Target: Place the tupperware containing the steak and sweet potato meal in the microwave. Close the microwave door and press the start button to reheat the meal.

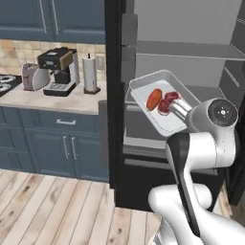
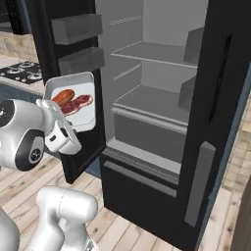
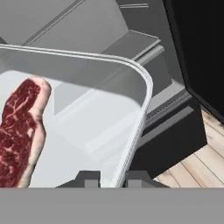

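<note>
My gripper (image 3: 113,178) is shut on the near rim of the tupperware (image 3: 87,131), one fingertip on each side of the rim. The pale tray (image 1: 162,122) hangs tilted in the air in front of an open fridge. In it lie the dark red marbled steak (image 1: 167,103) and, beside it, the orange sweet potato (image 1: 154,99). From the right base the tupperware (image 2: 84,117) stands against the fridge's left door, with the steak (image 2: 77,104) and the sweet potato (image 2: 62,96) showing. The steak (image 3: 19,131) lies at the left of the hand view. Part of the microwave shows at the top left of the right base view; its door is out of view.
The tall black fridge (image 2: 147,98) stands open with grey shelves. Its right door (image 2: 215,122) swings out near me and its left door (image 2: 73,49) carries bins. To the left, a counter (image 1: 48,98) bears a coffee machine (image 1: 60,72), a toaster (image 1: 33,76) and a paper towel roll (image 1: 89,72).
</note>
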